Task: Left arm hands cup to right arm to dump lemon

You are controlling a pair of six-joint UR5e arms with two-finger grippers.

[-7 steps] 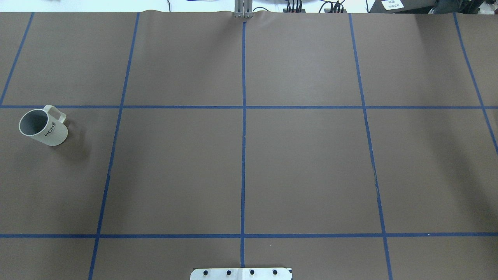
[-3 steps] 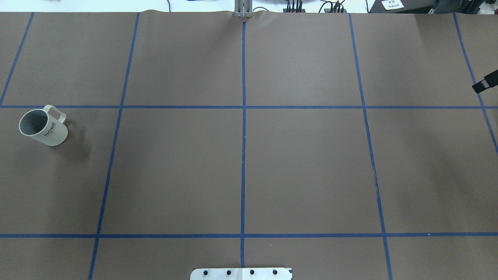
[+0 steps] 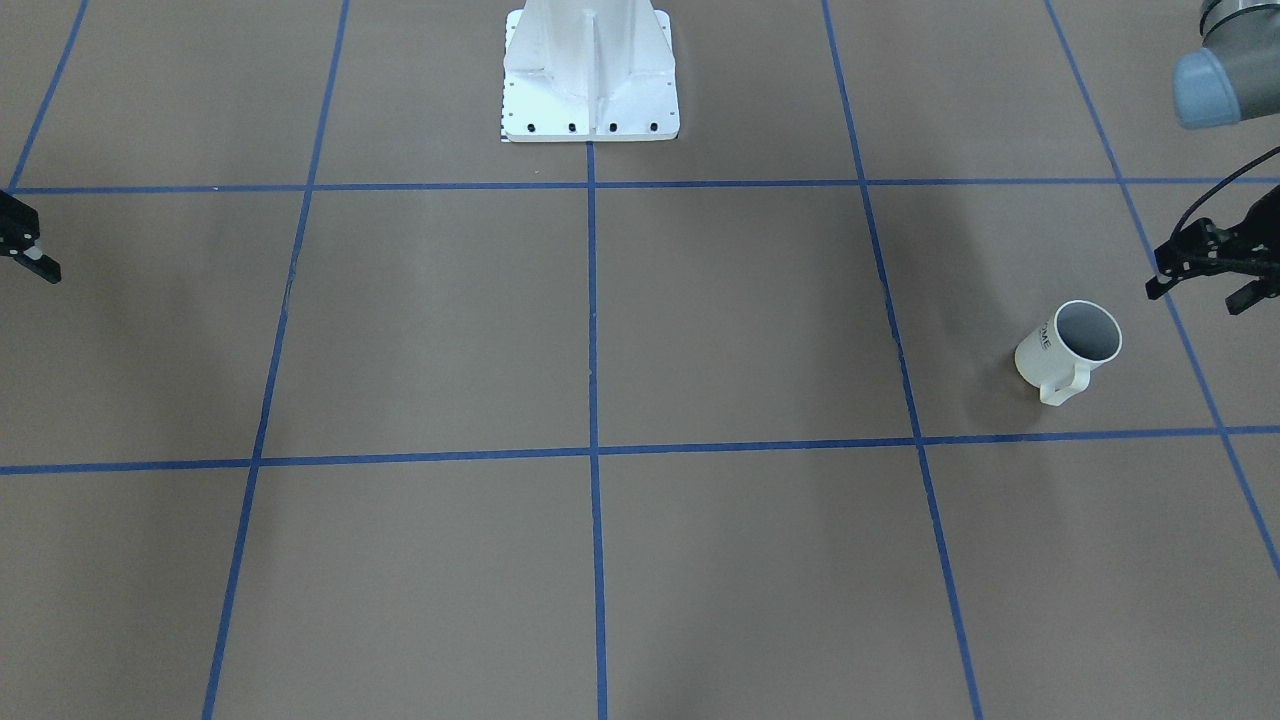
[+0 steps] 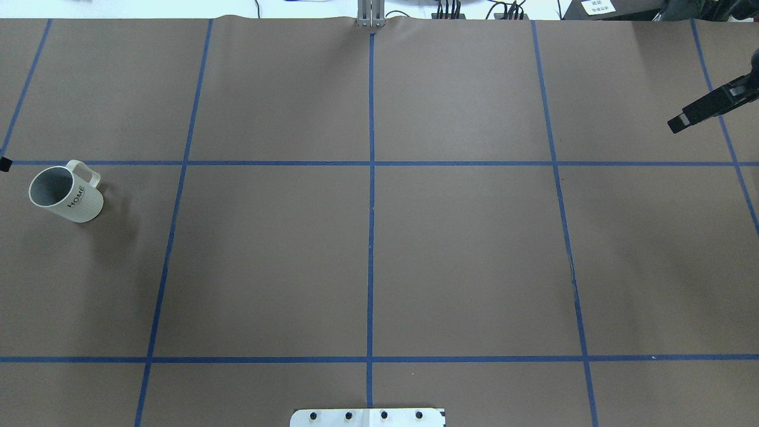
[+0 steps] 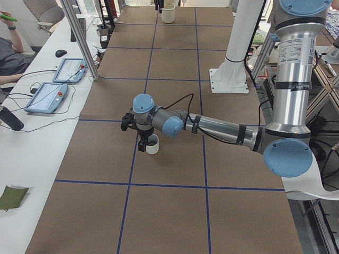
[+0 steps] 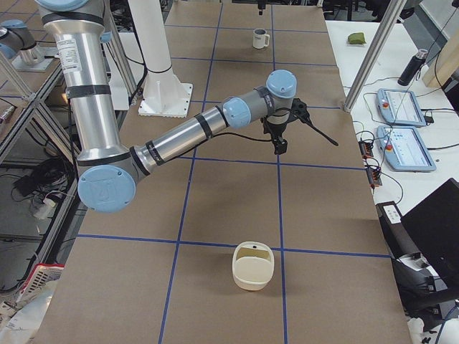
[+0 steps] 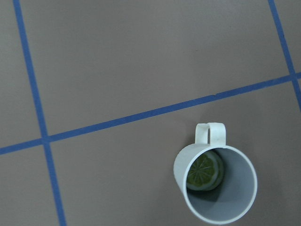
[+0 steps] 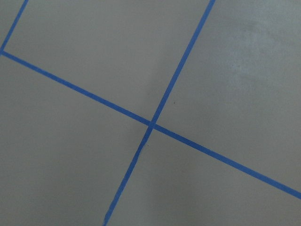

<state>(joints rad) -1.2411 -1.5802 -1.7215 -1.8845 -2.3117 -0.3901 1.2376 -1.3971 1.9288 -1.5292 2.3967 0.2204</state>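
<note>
Cup (image 4: pixel 65 194) on blue-taped table (image 4: pixel 462 249) — white pedestal (image 3: pixel 590 80) well apart.

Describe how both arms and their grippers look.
Both the left arm and right arm are silver-grey tubes with pale-blue joint caps and a printed label on the upper segment. The left gripper is a black open frame with thin fingers, fed by a looping black cable. The right gripper is black with a pale patch near its tip.

My cup, lemon inside
My white HOME cup (image 4: pixel 80 203) stands upright near the table's (image 4: pixel 450 249) left end, handle toward the far side; the dull yellow lemon (image 7: pixel 203 170) lies at its bottom.
</note>
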